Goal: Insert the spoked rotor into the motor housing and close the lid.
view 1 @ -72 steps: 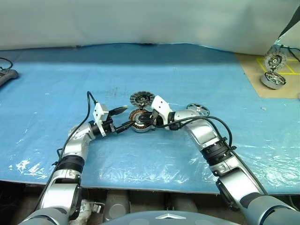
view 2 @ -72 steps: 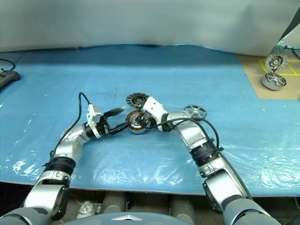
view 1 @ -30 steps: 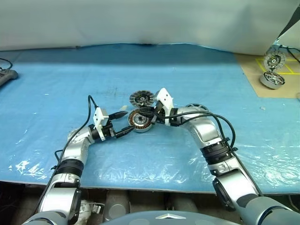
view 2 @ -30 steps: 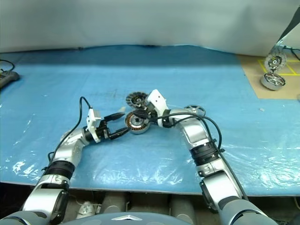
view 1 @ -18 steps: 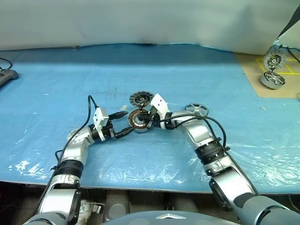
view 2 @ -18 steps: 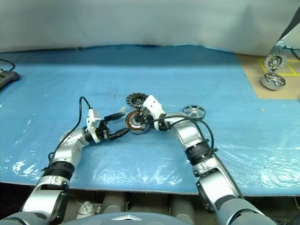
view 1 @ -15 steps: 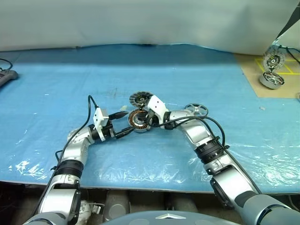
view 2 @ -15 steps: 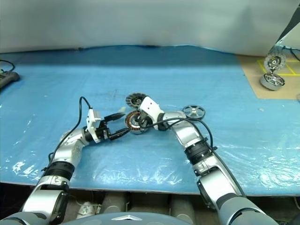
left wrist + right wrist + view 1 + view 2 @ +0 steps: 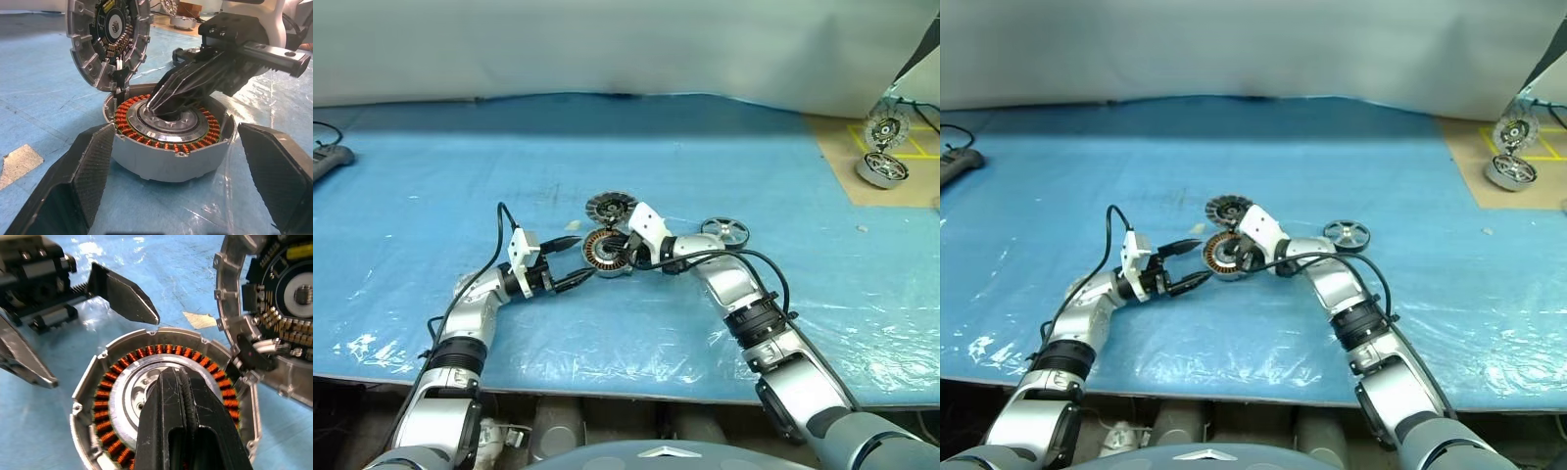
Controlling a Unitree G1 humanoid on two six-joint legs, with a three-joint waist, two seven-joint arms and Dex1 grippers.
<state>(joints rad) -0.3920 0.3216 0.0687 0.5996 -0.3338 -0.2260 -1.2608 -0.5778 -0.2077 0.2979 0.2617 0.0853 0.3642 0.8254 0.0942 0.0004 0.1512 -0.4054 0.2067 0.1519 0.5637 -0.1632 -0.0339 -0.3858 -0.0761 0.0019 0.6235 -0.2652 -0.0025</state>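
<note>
The motor housing (image 9: 604,253), a short silver cylinder with copper coils around a silver hub, lies on the blue sheet at the middle. Its hinged lid (image 9: 610,207) stands open behind it, electronics showing (image 9: 108,34). My right gripper (image 9: 178,378) is shut, its tips resting on the hub from the right. My left gripper (image 9: 575,261) is open, with both fingers to the left of the housing and apart from it. The spoked rotor (image 9: 724,231) lies flat on the sheet behind my right forearm.
More motor parts (image 9: 885,167) sit on a tan board at the far right. A black device (image 9: 327,160) lies at the left edge. A scrap of tan tape (image 9: 17,164) lies by the housing. The blue sheet (image 9: 431,196) covers the table.
My right gripper has shut at the housing's hub. The left arm and its open gripper have stayed in place.
</note>
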